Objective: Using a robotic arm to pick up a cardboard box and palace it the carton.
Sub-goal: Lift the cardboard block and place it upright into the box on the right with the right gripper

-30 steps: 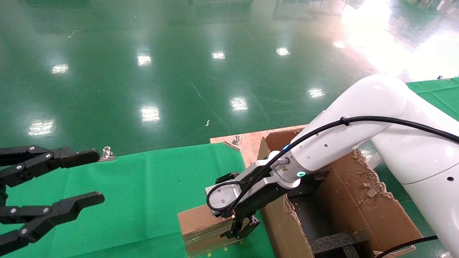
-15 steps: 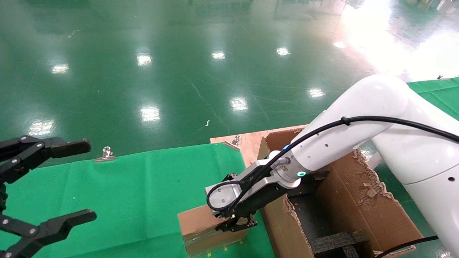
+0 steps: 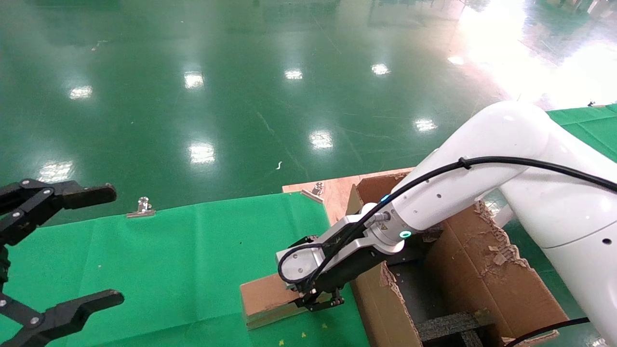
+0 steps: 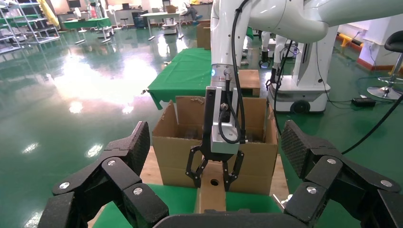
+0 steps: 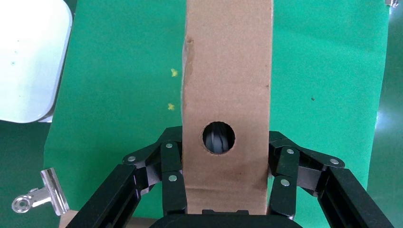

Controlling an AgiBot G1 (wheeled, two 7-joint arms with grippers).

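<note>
Now that my right gripper (image 3: 319, 302) jaws have clamped the cardboard box (image 3: 266, 299), the carton (image 3: 482, 274) comes next; my left gripper (image 3: 58, 250) idles, jaws spread.

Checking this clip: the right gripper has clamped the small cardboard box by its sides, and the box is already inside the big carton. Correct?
Not quite. The right gripper does clamp the cardboard box by its sides, but the box is not in the carton. The head view shows it beside the carton, over the green cloth.

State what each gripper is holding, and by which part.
The right gripper clamps the cardboard box across its narrow sides, beside the round hole. The left gripper is open, holding nothing.
</note>
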